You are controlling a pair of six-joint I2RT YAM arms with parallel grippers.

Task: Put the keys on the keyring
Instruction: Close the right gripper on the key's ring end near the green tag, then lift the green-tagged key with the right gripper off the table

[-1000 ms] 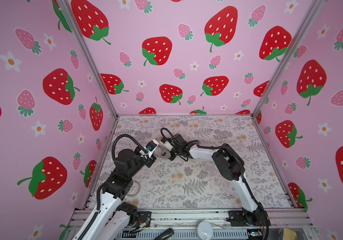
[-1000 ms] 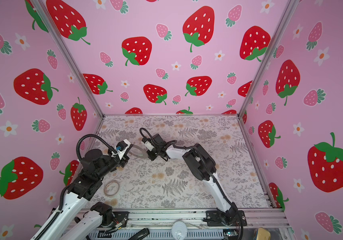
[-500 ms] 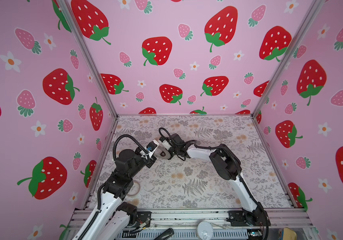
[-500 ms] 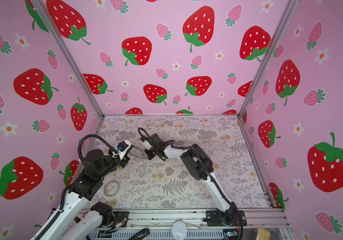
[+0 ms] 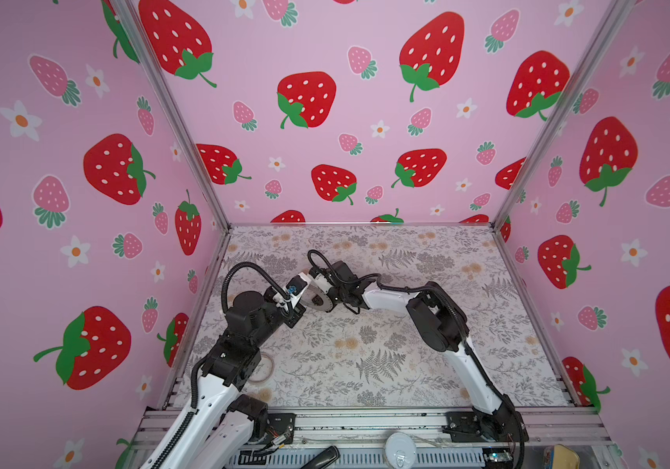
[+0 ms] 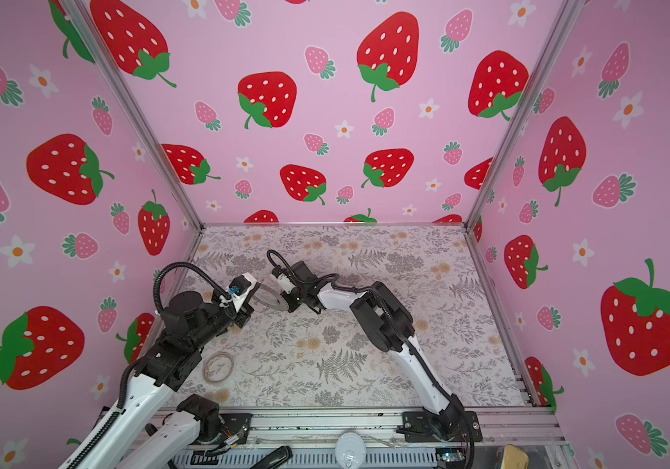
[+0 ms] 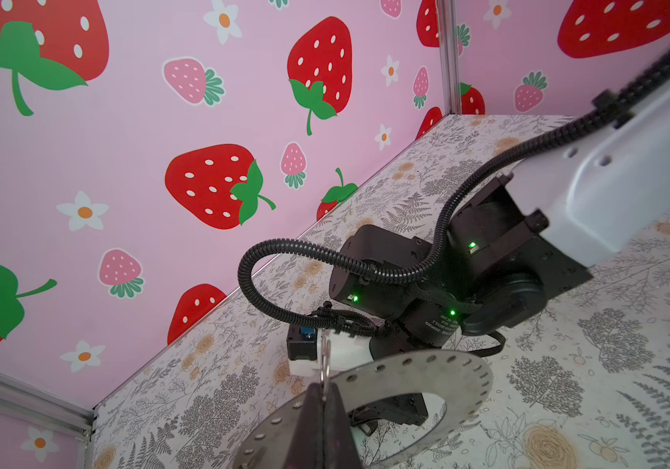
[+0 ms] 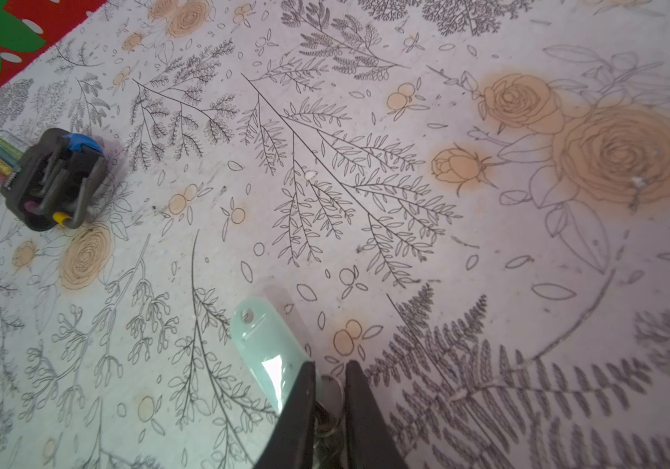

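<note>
DESK: What has the left pincer [image 7: 324, 396] got?

PHOTOGRAPHER: Its fingers are pressed together on the keyring's thin metal ring, a slim silvery sliver seen edge-on. It stands straight out past the tips, long axis along the pincer's own line.

DESK: And the keyring?

PHOTOGRAPHER: The keyring [image 7: 455, 377] is a flat grey disc with small holes round its rim. It lies tilted just beyond those tips, its near rim right at the sliver's foot. In a top view the keyring [image 5: 319, 302] sits between the two wrists, seemingly clear of the bench [image 8: 487, 243]. The left pincer carries it.

DESK: The right pincer?

PHOTOGRAPHER: The right pincer [image 8: 331, 365] has its fingers a narrow gap apart. A small round silvery piece [image 8: 330, 396] fills the gap, with a pale green tag [image 8: 262, 345] beside it. Whether that piece is pinched or merely framed, I cannot tell. From the left wrist, those fingers show through the keyring's central hole, on its underside.

DESK: Which arm is nearer for the threading?

PHOTOGRAPHER: The right, in my judgement. The key with the pale green tag must come up to the keyring in the left pincer.

DESK: Count.

PHOTOGRAPHER: One key discernible, one keyring and one tag. One beige tape ring [image 6: 218, 366] lies near the left arm. One black holder [image 8: 55, 178] of coloured rods sits on the bench.
</note>
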